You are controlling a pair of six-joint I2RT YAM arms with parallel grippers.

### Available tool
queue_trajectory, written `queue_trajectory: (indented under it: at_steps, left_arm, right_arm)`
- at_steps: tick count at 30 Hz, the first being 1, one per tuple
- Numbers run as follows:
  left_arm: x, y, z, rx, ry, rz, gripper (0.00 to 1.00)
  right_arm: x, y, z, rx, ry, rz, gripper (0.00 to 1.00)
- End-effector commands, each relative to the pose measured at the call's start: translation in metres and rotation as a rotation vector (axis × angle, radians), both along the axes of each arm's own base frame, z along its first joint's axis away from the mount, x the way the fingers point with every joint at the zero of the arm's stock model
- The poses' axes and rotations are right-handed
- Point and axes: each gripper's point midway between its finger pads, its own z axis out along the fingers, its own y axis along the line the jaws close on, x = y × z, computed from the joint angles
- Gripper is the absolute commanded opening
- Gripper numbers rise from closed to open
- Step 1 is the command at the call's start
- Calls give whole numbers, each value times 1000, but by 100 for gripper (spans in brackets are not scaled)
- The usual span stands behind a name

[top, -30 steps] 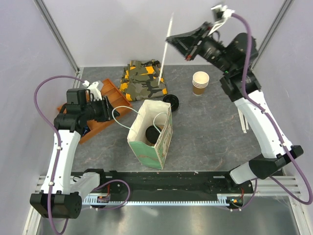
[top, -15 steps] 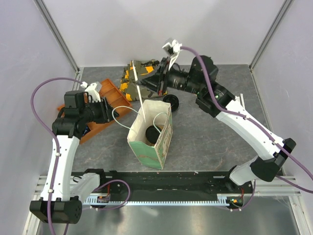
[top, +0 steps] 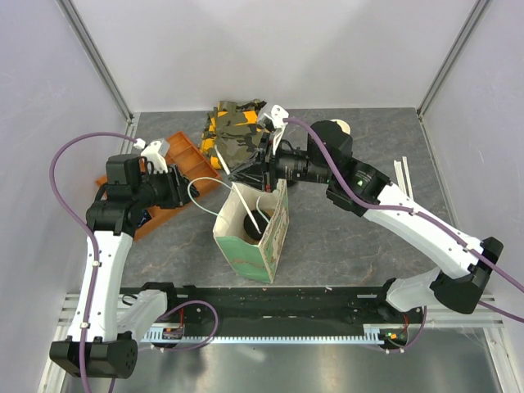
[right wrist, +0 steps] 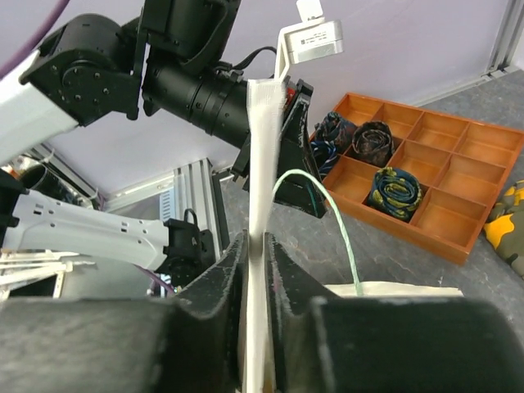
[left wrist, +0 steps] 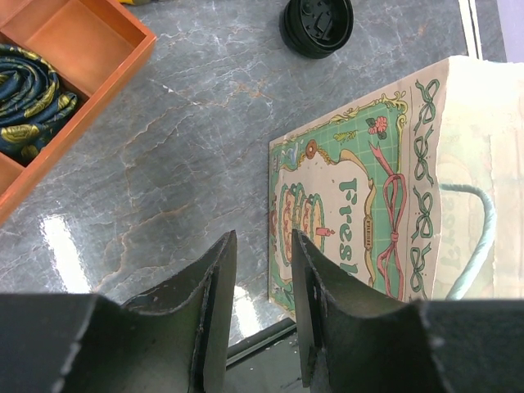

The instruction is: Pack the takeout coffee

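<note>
Top external shows the printed paper bag [top: 277, 233] standing open mid-table, with the takeout coffee [top: 251, 222] upright inside it, black lid showing. The right gripper [top: 239, 177] hangs over the bag's far rim, fingers clamped on a white wrapped straw [top: 248, 206] that slants down into the bag. The left gripper [left wrist: 259, 242] hovers just left of the bag, jaws parted and empty. An orange divided tray [top: 187, 157] holding rolled ties lies further left; a loose black lid [left wrist: 318, 24] sits beyond the bag
</note>
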Motion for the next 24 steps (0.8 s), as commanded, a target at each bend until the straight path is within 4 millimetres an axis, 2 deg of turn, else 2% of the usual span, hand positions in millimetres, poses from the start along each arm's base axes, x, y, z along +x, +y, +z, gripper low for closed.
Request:
queue_trajectory:
  at_steps: [1,2,7,13,16,21,24]
  left_arm:
    - [-1,0,5,-10,-27,4,41]
    - [-1,0,5,-11,-28,3,40]
    - [0,-1,6,-8,-31,-5,41]
    - [3,0,9,-4,-33,2,41]
    - [3,0,14,-9,-38,3,41]
    - [6,5,16,20,-34,20,41]
    - [12,13,18,58,-34,53,41]
  right_arm:
    - [-7,-7,17,27,-81,-8,25]
    - [-6,-7,18,28,-85,-11,32]
    - [1,-9,35,50,-130,-52,42]
    - [13,-17,67,91,-218,-135,47]
    - [25,-28,83,109,-250,-225,52]
    - [53,-51,93,116,-269,-379,59]
    - [79,-73,94,132,-218,-492,71]
